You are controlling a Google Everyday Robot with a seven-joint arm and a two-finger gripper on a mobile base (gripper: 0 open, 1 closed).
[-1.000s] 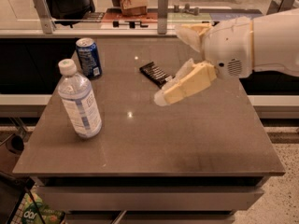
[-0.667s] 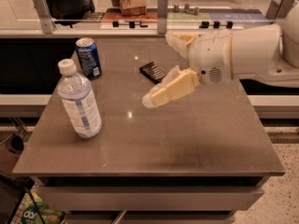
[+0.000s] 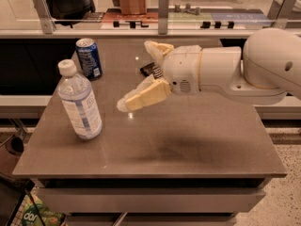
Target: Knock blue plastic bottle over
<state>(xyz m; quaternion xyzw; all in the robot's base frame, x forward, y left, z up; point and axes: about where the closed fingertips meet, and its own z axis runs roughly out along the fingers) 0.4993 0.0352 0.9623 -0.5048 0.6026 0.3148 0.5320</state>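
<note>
The blue plastic bottle (image 3: pixel 80 103) stands upright at the left of the brown table (image 3: pixel 188 140); it is clear and bluish, with a white cap and a white-and-blue label. My gripper (image 3: pixel 135 75) hangs above the table's middle, to the right of the bottle and apart from it. It is open and empty: one cream finger (image 3: pixel 141 96) points left toward the bottle, and the other finger (image 3: pixel 155 48) sits higher and farther back.
A shorter blue soda can (image 3: pixel 89 58) stands behind the bottle at the back left. A small dark object (image 3: pixel 149 69) lies on the table, partly hidden behind the gripper. A glass partition with metal posts (image 3: pixel 163 8) runs along the far edge.
My arm and gripper have moved left across the table, closer to the bottle. The bottle and the can have not moved.
</note>
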